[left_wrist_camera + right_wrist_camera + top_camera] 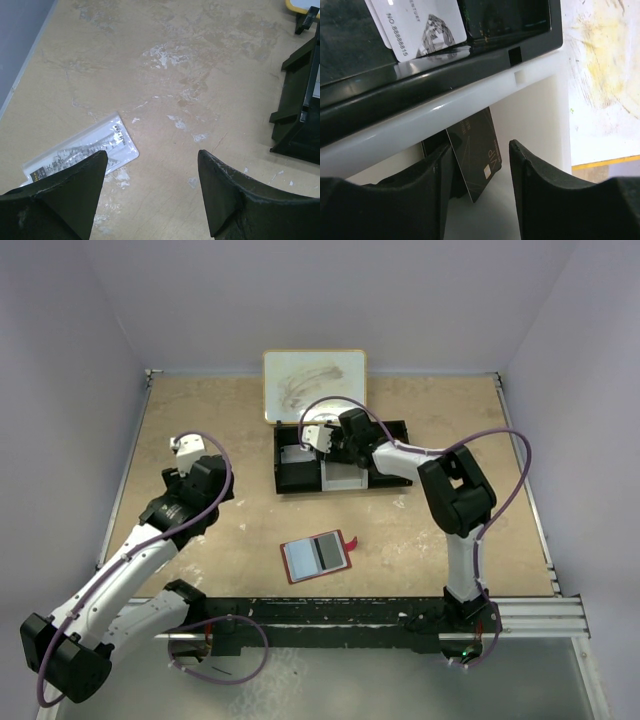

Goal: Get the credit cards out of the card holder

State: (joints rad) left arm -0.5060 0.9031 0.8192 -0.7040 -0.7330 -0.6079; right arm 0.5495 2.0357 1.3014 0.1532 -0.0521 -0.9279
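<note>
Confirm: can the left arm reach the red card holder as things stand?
Probably yes. The card holder lies open on the table with nothing around it, the left hand is open and empty, and the right hand is away at the black tray.

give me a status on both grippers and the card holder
Left gripper open, empty. Right gripper open over tray, black card at its fingertips. Card holder lies open, clear of both arms. Nothing in the way.
</note>
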